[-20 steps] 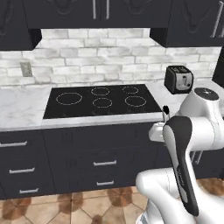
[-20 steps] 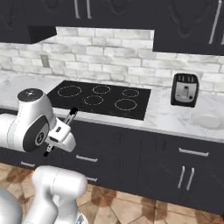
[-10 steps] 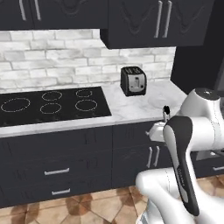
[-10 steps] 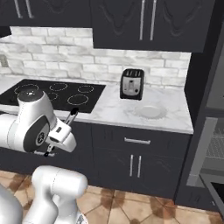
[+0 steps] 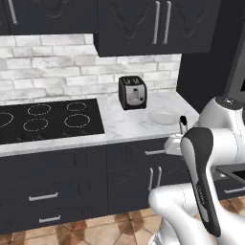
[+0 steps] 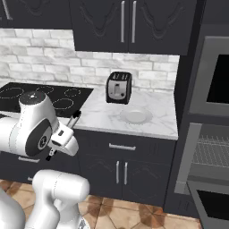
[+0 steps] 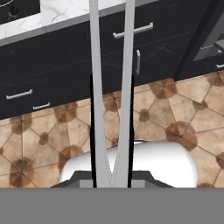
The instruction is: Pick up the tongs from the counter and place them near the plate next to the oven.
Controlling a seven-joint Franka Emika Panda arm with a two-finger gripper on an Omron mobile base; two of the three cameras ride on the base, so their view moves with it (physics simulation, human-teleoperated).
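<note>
My gripper (image 7: 112,87) is shut on the tongs (image 7: 99,78), whose two silver arms run up the hand view over the tiled floor. From the base, the tongs' black tip (image 5: 182,121) (image 6: 75,118) sticks up in front of the counter's (image 5: 129,125) edge, with the hand held off the counter at drawer height. The pale plate (image 5: 162,117) (image 6: 134,116) lies on the marble right of the black range (image 5: 43,119) (image 6: 44,95), just in front of the toaster. The tongs hang apart from the plate, nearer me.
A black toaster (image 5: 132,92) (image 6: 118,87) stands at the back of the counter behind the plate. A tall wall-oven column (image 6: 210,134) with an open lower door closes off the counter's right end. Dark upper cabinets (image 5: 153,26) hang overhead.
The whole picture has shifted left, so the base has moved right; range slid away, toaster and plate came nearer centre. The arm's pose and its hold on the tongs are unchanged.
</note>
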